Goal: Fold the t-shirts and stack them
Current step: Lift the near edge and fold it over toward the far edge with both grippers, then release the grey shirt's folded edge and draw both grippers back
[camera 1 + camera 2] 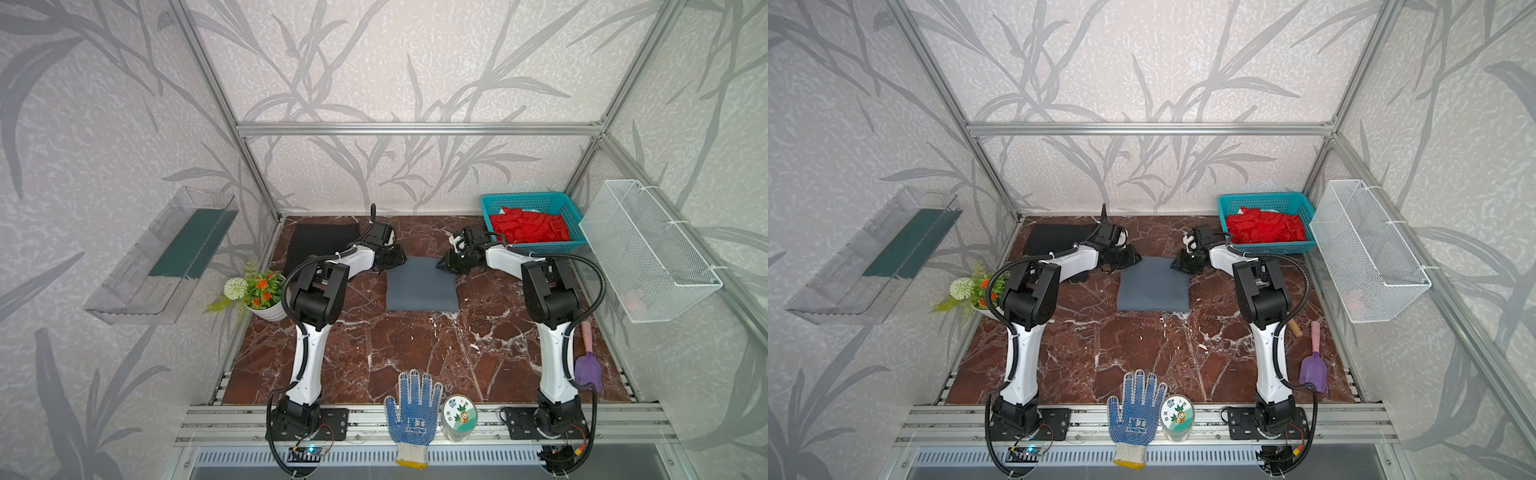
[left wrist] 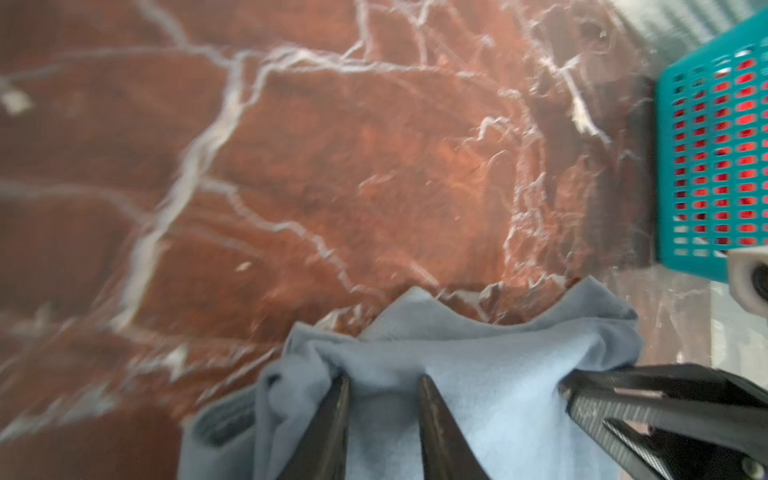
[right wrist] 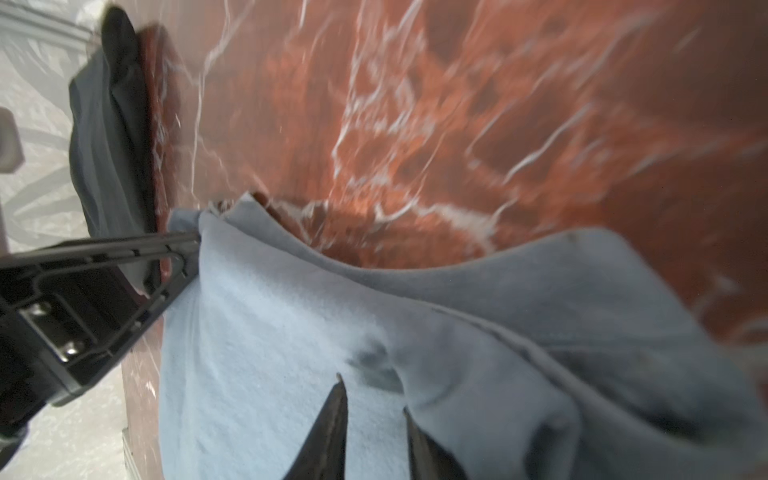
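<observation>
**Grey t-shirt gripped at its two far corners**

Folded to a rough square, the grey t-shirt lies near the middle of the red-brown marble bench. The left tool and the right tool each meet one far corner. In the wrist views each tool's jaws stand only slightly apart, with grey cloth bunched between them, and the far hem sags between the two grips. The black t-shirt lies flat at the bench's far left corner, apart from the grey one. A teal basket sits at the far right.
</observation>
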Motion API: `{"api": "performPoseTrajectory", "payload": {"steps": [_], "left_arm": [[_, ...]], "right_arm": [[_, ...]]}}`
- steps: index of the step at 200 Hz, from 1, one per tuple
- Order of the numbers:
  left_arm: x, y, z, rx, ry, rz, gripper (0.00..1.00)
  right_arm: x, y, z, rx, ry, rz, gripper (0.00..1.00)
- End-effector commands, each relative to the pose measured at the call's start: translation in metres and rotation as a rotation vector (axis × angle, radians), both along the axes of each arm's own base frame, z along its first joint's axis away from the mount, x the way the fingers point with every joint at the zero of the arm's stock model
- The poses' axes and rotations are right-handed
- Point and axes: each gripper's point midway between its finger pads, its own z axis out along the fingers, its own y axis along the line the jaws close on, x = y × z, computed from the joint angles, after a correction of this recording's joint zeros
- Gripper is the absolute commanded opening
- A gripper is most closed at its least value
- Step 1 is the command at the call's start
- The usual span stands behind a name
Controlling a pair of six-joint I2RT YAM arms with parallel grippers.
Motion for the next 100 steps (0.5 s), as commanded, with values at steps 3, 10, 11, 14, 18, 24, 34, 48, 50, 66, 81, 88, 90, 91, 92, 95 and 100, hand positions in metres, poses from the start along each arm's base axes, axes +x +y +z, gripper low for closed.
{"api": "performPoseTrajectory", "payload": {"steps": [3, 10, 11, 14, 18, 24, 34, 48, 50, 66, 81, 88, 90, 91, 92, 95, 100], "left_arm": [[-0.002, 0.008, -0.024, 0.021, 0.053, 0.039, 0.29], [-0.004, 0.009, -0.026, 0.025, 0.057, 0.039, 0.28], [-0.005, 0.009, -0.027, 0.025, 0.057, 0.04, 0.28], [-0.005, 0.01, -0.027, 0.027, 0.057, 0.042, 0.28], [-0.007, 0.01, -0.027, 0.027, 0.058, 0.041, 0.28], [-0.008, 0.012, -0.026, 0.03, 0.051, 0.042, 0.28], [-0.01, 0.012, -0.019, 0.027, 0.027, 0.035, 0.28], [-0.009, 0.009, -0.001, 0.009, -0.03, 0.019, 0.28], [-0.01, 0.008, 0.001, 0.007, -0.037, 0.016, 0.28], [-0.009, -0.001, 0.025, -0.025, -0.102, -0.012, 0.28], [-0.008, -0.016, 0.041, -0.066, -0.136, -0.053, 0.28], [-0.008, -0.024, 0.045, -0.084, -0.141, -0.072, 0.28], [-0.008, -0.026, 0.045, -0.088, -0.142, -0.075, 0.28], [-0.008, -0.027, 0.046, -0.091, -0.142, -0.078, 0.28], [-0.007, -0.028, 0.045, -0.093, -0.141, -0.079, 0.28], [-0.007, -0.031, 0.044, -0.098, -0.138, -0.085, 0.28], [-0.007, -0.037, 0.044, -0.11, -0.137, -0.1, 0.29]], "right_arm": [[0.001, -0.016, -0.028, -0.029, 0.055, -0.045, 0.27], [-0.001, -0.016, -0.03, -0.03, 0.06, -0.046, 0.27], [-0.001, -0.016, -0.03, -0.028, 0.06, -0.045, 0.27], [-0.003, -0.016, -0.031, -0.026, 0.062, -0.044, 0.27], [-0.003, -0.016, -0.03, -0.022, 0.058, -0.044, 0.27], [-0.004, -0.016, -0.029, -0.02, 0.055, -0.043, 0.27], [-0.003, -0.015, -0.022, -0.012, 0.04, -0.041, 0.27], [0.001, -0.012, -0.008, 0.007, 0.007, -0.035, 0.27], [0.002, -0.012, -0.005, 0.01, 0.001, -0.034, 0.27], [0.007, -0.009, 0.014, 0.032, -0.031, -0.031, 0.27], [0.012, -0.007, 0.028, 0.043, -0.058, -0.031, 0.27], [0.014, -0.007, 0.032, 0.043, -0.068, -0.032, 0.27], [0.015, -0.007, 0.032, 0.041, -0.069, -0.033, 0.27], [0.015, -0.006, 0.032, 0.041, -0.069, -0.032, 0.27], [0.015, -0.006, 0.033, 0.042, -0.07, -0.033, 0.27], [0.016, -0.006, 0.034, 0.044, -0.072, -0.034, 0.27], [0.017, -0.006, 0.036, 0.046, -0.074, -0.033, 0.27]]}}
